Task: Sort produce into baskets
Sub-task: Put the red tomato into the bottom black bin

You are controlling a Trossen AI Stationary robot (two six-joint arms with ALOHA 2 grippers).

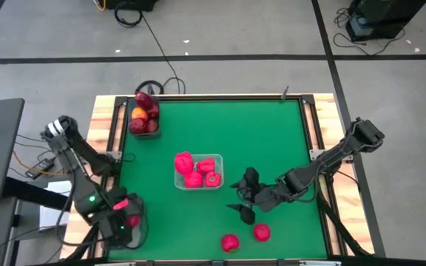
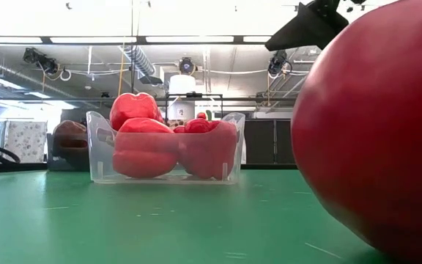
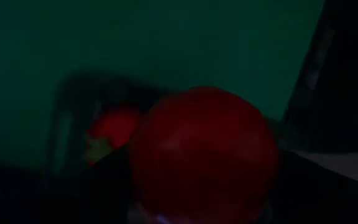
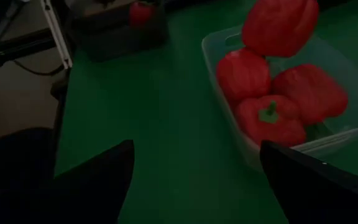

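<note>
A: Produce count?
B: Clear bin (image 1: 198,179), mid-table: four red peppers (image 1: 185,162), heaped, one riding on top. Grey bin (image 1: 145,118), far left corner: maroon apples (image 1: 146,101) plus one yellow-orange pc (image 1: 139,114). Third bin (image 1: 133,222), near left corner, mostly under the left arm, one red pc inside. So sorted by kind, I'd say.

A: Loose items?
B: Two round red ones (image 1: 230,242) on the mat by the near edge, close together, unsorted.

A: Claws?
B: Right gripper (image 1: 244,196): fingers wide apart, empty, between pepper bin and the loose pair; prob. lining up a pick. Left gripper (image 1: 124,214): over the near-left bin, clamped on a round red fruit (image 3: 204,155), likely about to drop it in.
</note>
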